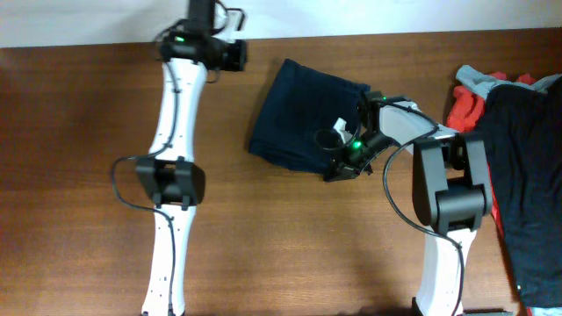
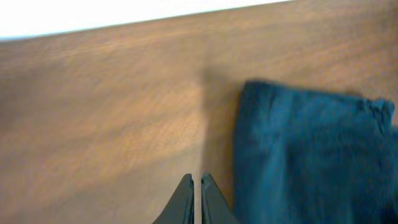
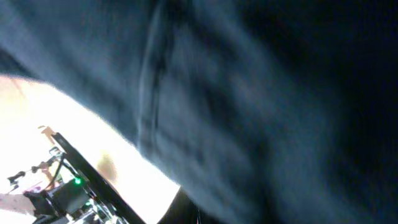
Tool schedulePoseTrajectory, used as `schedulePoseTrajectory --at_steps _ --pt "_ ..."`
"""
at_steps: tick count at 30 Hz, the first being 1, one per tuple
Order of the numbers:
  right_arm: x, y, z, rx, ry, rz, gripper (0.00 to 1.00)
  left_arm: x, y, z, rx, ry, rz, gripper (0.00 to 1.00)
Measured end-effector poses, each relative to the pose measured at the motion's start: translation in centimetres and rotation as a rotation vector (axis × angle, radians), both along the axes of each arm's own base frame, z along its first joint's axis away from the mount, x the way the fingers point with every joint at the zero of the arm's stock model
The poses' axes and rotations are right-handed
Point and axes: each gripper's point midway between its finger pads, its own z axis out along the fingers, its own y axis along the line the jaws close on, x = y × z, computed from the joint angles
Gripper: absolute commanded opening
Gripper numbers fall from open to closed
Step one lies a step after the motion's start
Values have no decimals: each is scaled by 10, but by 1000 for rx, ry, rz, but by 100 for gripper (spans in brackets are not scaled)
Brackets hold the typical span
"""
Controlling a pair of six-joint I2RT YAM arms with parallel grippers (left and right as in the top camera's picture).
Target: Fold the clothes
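The right gripper [image 1: 336, 156] sits at the near right edge of the folded navy shorts [image 1: 299, 114]. Cloth fills its camera, so its jaws cannot be told. Farther left, the left gripper [image 2: 194, 183], jaws pressed together, hangs beside the shorts, apart from them.

The shorts [image 1: 303, 123] are plain dark navy; in the left wrist view they look a duller teal-blue. The table [image 1: 88, 132] is mid-brown wood with a fine grain. The left arm [image 1: 171, 114] and right arm [image 1: 439, 263] are white with black joints, each showing a green light [image 1: 180, 39]. The left gripper [image 2: 194, 179] is black. At the table's right side lie a black garment [image 1: 527, 175], an orange-red garment [image 1: 465, 110] and a grey garment [image 1: 479, 81]. A white strip [image 1: 395, 16] borders the far side.
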Motion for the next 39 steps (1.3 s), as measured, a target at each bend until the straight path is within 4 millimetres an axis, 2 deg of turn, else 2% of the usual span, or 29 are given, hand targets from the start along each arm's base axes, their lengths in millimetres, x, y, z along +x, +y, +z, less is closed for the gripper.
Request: schedulePoseTrajectory --at_steps 2,4,5,9,11,12,13,18,21,22,23,24,25,27,33,39 --pt "4 -3 17 -20 -55 6 4 -13 14 9 11 42 20 7" --pt "10 -8 41 -46 -140 11 4 -30 17 12 21 103 23 3" --pt "13 -11 54 -61 -182 11 4 -38 15 12 26 129 18 0" --pt "18 -31 99 -161 -325 -21 5 -74 -3 1 51 265 -25 0" --pt "19 -45 111 -200 -351 -54 8 -90 -17 -3 80 308 -55 0" --pt "19 -52 113 -215 -352 -70 13 -97 -23 -5 102 323 -69 0" --pt "20 -59 113 -230 -344 -90 22 -105 -30 -8 133 339 -84 0" --pt "21 -96 107 -321 -320 -154 24 -122 -69 -12 206 328 -157 0" --pt "23 -109 106 -348 -317 -178 24 -130 -83 -16 235 333 -172 0" --pt "23 -114 105 -359 -314 -189 29 -132 -86 -18 257 335 -165 1" --pt "23 -118 105 -366 -311 -198 37 -135 -88 -22 293 340 -148 0" --pt "23 -120 105 -370 -308 -203 51 -136 -90 -24 308 343 -140 0" --pt "23 -122 105 -375 -308 -206 55 -139 -92 -28 331 347 -130 0" --pt "23 -123 104 -379 -307 -208 99 -141 -96 -33 355 355 -119 0" --pt "23 -124 104 -382 -305 -209 99 -131 -108 -57 376 337 -95 0" --pt "26 -124 105 -382 -319 -211 99 -140 -102 -96 418 428 -81 0"
